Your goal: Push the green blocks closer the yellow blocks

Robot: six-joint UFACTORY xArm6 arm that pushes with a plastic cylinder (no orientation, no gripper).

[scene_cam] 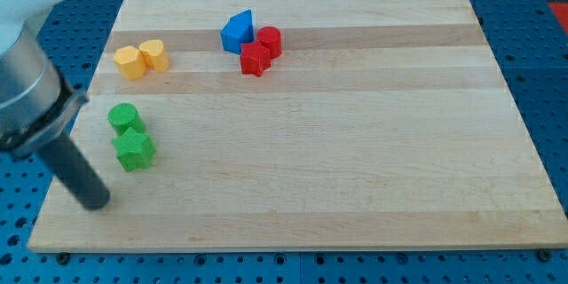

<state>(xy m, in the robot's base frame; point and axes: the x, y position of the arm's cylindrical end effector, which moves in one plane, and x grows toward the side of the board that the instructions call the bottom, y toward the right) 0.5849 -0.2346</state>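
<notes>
Two green blocks lie near the board's left edge: a green cylinder (pixel 123 117) and, touching it just below, a green star-shaped block (pixel 134 150). Two yellow blocks sit above them, touching each other: a yellow hexagonal block (pixel 130 62) and a yellow rounded block (pixel 154 54). My rod comes in from the view's left, and my tip (pixel 95 201) rests on the board below and to the left of the green star block, apart from it.
A blue angular block (pixel 238 31), a red cylinder (pixel 269 41) and a red star-shaped block (pixel 255 58) cluster at the view's top centre. The wooden board (pixel 355 142) lies on a blue perforated table (pixel 550 98).
</notes>
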